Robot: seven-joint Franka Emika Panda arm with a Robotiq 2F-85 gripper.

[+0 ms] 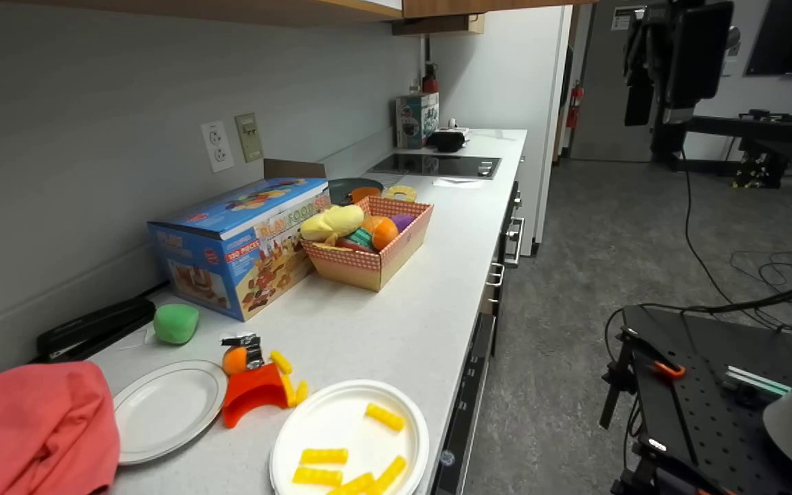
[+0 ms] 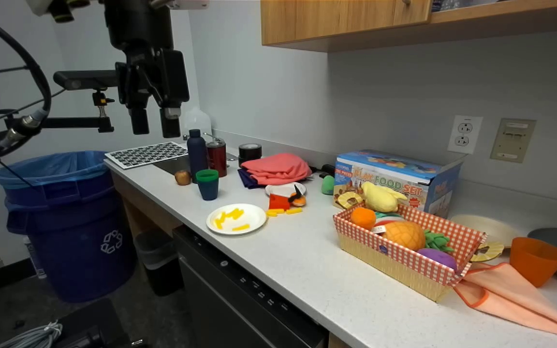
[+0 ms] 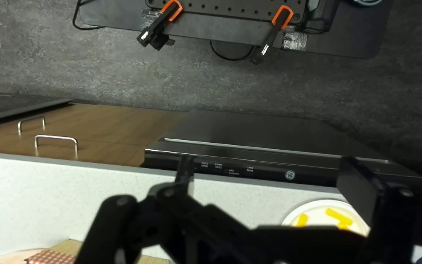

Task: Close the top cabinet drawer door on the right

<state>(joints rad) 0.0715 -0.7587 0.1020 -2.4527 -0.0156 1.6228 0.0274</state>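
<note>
- Your target, the right door [image 1: 499, 6], seems to jut out from the front of the upper cabinet [image 2: 336, 21], at the cabinet's far end in an exterior view; only its lower strip shows.
- Your tool [image 2: 155, 126] is spread, with nothing between its tips, and hangs out in front of the upper cabinet.
- Draw it together first for a blunt pusher.
- The hinge likely sits at that far end, so go round the free edge, press the outer face near it, and swing slowly toward the upper cabinet.
- Ease off at contact; keep your tips out of the upper cabinet's opening, where what looks like glassware [image 2: 452, 5] stands.
- Your best room is over the floor [image 1: 561, 309], forward of the upper cabinet, rather than above the surface [image 2: 298, 261] beneath it.
- Mind the upper cabinet's lower front edge as you rise.
</note>
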